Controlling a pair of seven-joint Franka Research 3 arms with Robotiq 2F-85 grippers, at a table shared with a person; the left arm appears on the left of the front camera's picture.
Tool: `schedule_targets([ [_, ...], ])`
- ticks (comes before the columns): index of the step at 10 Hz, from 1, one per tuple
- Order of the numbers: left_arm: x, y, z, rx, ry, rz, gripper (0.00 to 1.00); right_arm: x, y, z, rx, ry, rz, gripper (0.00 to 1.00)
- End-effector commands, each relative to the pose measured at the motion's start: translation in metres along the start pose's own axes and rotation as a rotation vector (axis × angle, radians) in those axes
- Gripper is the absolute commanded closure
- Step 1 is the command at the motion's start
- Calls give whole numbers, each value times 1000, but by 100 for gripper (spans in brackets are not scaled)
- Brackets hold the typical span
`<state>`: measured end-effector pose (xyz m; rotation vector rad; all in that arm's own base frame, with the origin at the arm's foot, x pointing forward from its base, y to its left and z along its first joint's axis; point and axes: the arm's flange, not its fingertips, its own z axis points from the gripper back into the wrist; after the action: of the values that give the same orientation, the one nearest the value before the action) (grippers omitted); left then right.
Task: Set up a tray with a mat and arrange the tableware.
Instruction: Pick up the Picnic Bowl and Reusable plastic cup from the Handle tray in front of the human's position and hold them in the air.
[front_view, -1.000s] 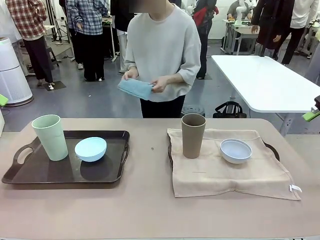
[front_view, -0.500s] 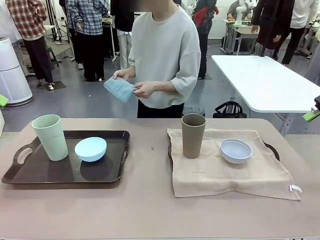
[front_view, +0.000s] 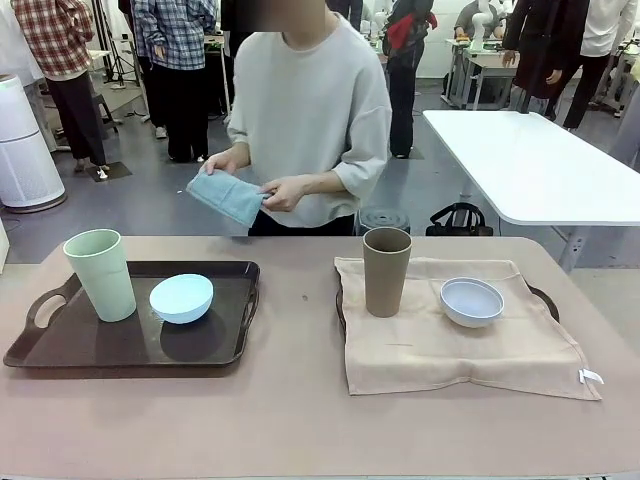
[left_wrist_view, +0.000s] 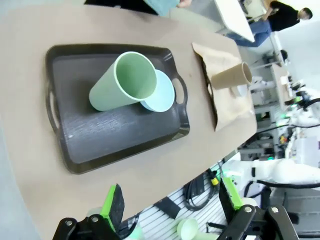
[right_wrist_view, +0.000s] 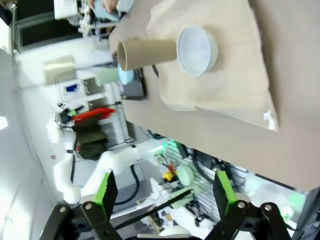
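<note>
On the left, a dark tray (front_view: 60, 345) carries a pale green cup (front_view: 101, 275) and a light blue bowl (front_view: 181, 298). To the right, a beige mat (front_view: 450, 350) covers a second tray whose handle (front_view: 545, 298) peeks out; a brown cup (front_view: 386, 271) and a bluish-white bowl (front_view: 472, 302) stand on it. My left gripper (left_wrist_view: 172, 202) hangs open high off to the side of the dark tray (left_wrist_view: 100, 140) and green cup (left_wrist_view: 122, 82). High off to the side of the mat (right_wrist_view: 235, 85), my right gripper (right_wrist_view: 165, 192) is open, away from the brown cup (right_wrist_view: 147, 52) and white bowl (right_wrist_view: 196, 50).
A person stands at the table's far edge holding a folded blue cloth (front_view: 227, 196) in both hands. A white table (front_view: 530, 160) stands behind on the right. Bare tabletop (front_view: 300, 330) lies between the two trays.
The person has stepped toward the left and lowered the blue cloth nearer the table. The green fingertips at both edges of the front view have left the picture.
</note>
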<state>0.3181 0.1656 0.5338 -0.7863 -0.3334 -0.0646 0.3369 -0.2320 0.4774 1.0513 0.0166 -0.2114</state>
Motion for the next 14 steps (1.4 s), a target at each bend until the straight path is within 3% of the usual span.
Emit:
schedule_targets([
  [1,5,22,9,-118,-30,-3,0,4,-20,16,100,16,-29,0],
  [3,6,53,25,-198,-75,51,0,-12,-37,33,153,7,-31,0],
  [6,-6,90,60,-236,-40,131,0,-27,-58,55,190,-27,-47,0],
  [8,-17,97,80,-191,-11,151,0,-30,-54,53,189,-31,-45,0],
  [13,-18,96,75,-208,-26,176,0,-35,-58,53,166,-33,-72,0],
  [14,-20,98,63,-302,-22,88,0,-35,-58,53,166,-33,-72,0],
])
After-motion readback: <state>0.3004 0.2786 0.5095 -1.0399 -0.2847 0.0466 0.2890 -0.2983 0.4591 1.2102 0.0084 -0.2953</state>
